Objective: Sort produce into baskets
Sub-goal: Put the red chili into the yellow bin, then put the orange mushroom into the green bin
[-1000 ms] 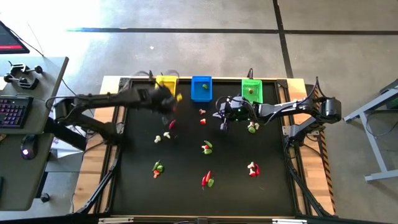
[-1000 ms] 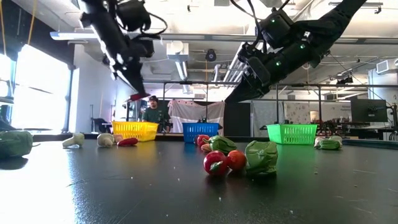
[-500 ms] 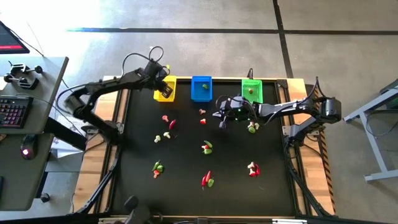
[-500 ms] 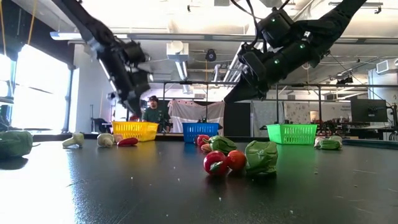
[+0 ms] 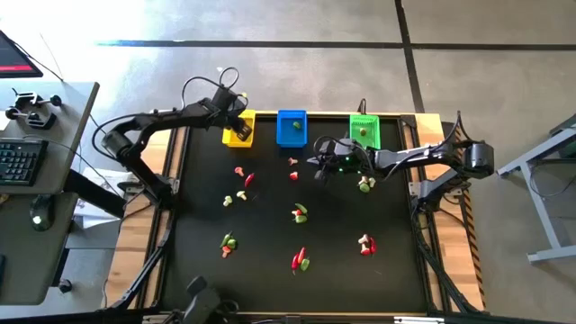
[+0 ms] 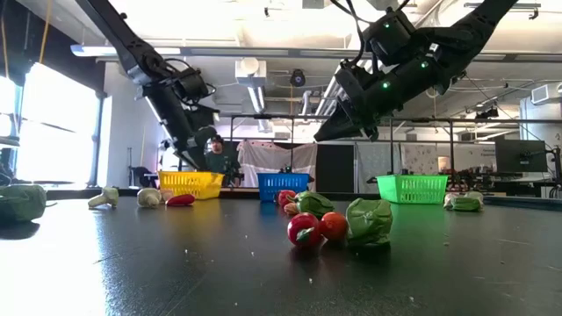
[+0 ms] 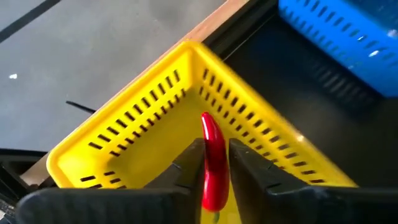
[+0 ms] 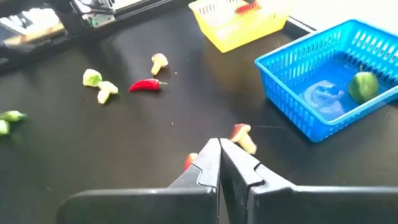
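Note:
My left gripper (image 7: 216,163) hangs over the yellow basket (image 5: 239,129) at the table's far left. A red chilli (image 7: 213,158) stands upright between its slightly parted fingers. My right gripper (image 8: 219,152) is shut and holds nothing. It hovers above the table in front of the blue basket (image 5: 292,127), close to a red-capped mushroom piece (image 8: 242,137). The blue basket holds a green piece (image 8: 364,86). The green basket (image 5: 364,130) stands at the far right. Other produce lies scattered on the black mat (image 5: 270,225). My left gripper has the red chilli's lower half (image 7: 215,180) between its two fingers, which slant down from the near left and lie alongside it. A sliver of yellow shows between the chilli and one finger (image 7: 245,165). I cannot tell whether the fingers touch it.
Loose pieces lie on the mat: a chilli (image 5: 249,180), mushroom pieces (image 5: 228,201), green-and-red clusters (image 5: 300,213), (image 5: 228,243), (image 5: 301,261), (image 5: 366,244) and a green piece (image 5: 364,184). A person (image 6: 213,158) shows beyond the far edge.
My left gripper has carried the red chilli a short way toward the far edge and come down over the yellow basket. My right gripper has stayed in place and rolled a little about its own line.

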{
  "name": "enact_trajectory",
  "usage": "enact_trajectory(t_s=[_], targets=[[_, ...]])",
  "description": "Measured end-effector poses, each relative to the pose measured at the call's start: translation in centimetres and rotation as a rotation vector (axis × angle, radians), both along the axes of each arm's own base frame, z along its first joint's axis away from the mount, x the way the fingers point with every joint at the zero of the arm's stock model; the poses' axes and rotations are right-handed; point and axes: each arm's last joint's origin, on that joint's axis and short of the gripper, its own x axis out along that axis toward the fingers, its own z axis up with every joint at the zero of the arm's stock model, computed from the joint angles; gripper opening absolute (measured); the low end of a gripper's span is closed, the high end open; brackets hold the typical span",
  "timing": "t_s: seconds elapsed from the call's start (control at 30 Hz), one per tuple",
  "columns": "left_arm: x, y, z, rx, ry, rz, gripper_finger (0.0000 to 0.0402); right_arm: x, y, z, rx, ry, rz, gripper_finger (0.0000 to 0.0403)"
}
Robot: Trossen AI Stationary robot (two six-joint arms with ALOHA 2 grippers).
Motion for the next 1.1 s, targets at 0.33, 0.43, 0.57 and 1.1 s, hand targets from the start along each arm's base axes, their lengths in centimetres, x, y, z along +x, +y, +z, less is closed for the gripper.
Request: enact_trajectory(t_s=[0.33, 0.43, 0.57, 1.1], targets=[[0.8, -1.5, 2.0, 0.06, -0.07, -0.02, 0.0126, 0.0, 0.0, 0.0, -0.031, 0.01, 0.018, 0.0], [1.1, -2.5, 1.9, 0.113, -0.136, -0.04, 0.0115, 0.0, 0.0, 0.0, -0.031, 0.01, 0.019, 0.0004], [1.2, -4.7, 1.7, 0.194, -0.262, -0.07, 0.009, 0.1, 0.3, 0.0, -0.026, 0.011, 0.028, 0.0025], [0.6, -14.4, 0.7, 0.281, -0.654, -0.573, 0.005, 1.2, 5.1, -1.2, -0.042, 0.039, -0.013, 0.0177]])
